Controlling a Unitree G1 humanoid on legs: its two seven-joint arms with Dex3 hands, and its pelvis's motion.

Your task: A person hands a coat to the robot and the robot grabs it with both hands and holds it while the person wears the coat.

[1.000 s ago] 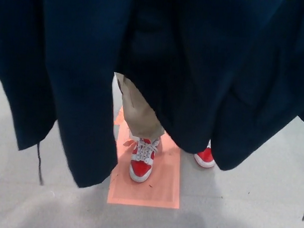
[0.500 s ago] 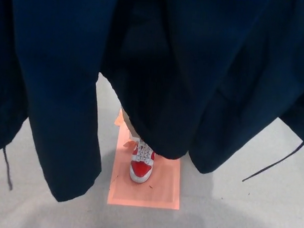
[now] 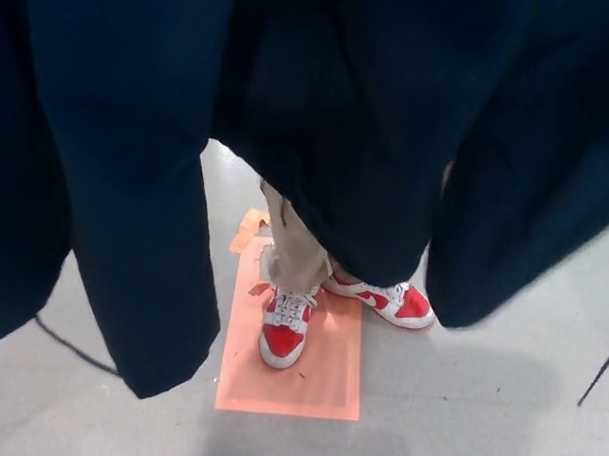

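A dark navy coat (image 3: 368, 120) hangs across nearly the whole head view, its folds dropping from the top edge. One long panel (image 3: 144, 252) reaches down at the left, another (image 3: 515, 225) at the right. Below the hem a person's tan trouser leg (image 3: 296, 250) shows, with two red and white sneakers (image 3: 285, 332) (image 3: 387, 301). The left sneaker stands on the orange mat, the other points to the right just off it. Neither of my hands shows; the coat hides whatever holds it.
An orange rectangular mat (image 3: 319, 374) lies on the grey floor (image 3: 478, 404). A thin dark cord (image 3: 70, 345) trails over the floor at the lower left, and another cord (image 3: 600, 373) hangs at the right edge.
The coat has shifted and its folds swung. The person's second sneaker has come into sight at the right of the mat, and the trouser leg shows again below the hem.
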